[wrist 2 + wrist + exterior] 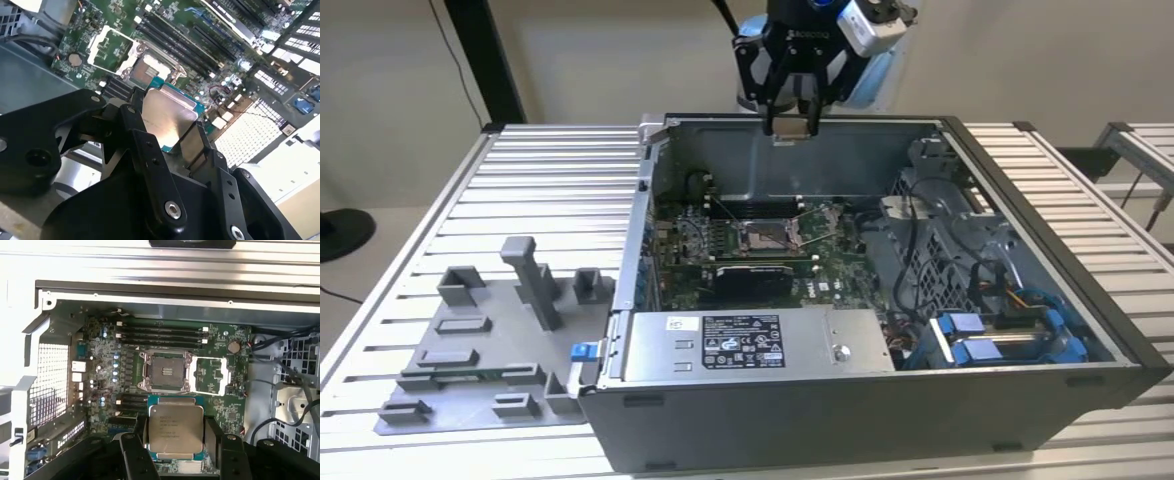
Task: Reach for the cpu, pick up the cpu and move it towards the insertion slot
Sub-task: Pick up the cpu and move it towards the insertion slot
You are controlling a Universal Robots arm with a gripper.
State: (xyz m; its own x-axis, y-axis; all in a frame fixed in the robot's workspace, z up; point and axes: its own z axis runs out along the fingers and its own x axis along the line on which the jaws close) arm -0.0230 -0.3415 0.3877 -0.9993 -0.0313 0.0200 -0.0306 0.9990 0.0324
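The cpu (175, 428) (167, 117), a silvery square chip with a thin green edge, sits between the black fingers of my gripper (175, 440) (167, 130), which is shut on it. In the exterior view my gripper (793, 125) hangs above the far wall of the open computer case (854, 400), well above the board. The insertion slot (166, 371) (147, 67) (762, 236) is a silver-framed square socket with a dark centre on the green motherboard. Its metal lid (212, 376) (111, 46) is swung open beside it.
A grey plastic tray (480, 370) with recesses and upright posts lies on the slatted table at the exterior view's left. Inside the case are a power supply (747, 345), cables and blue drive brackets (1001, 335) at the exterior view's right. Dark memory slots (162, 332) flank the socket.
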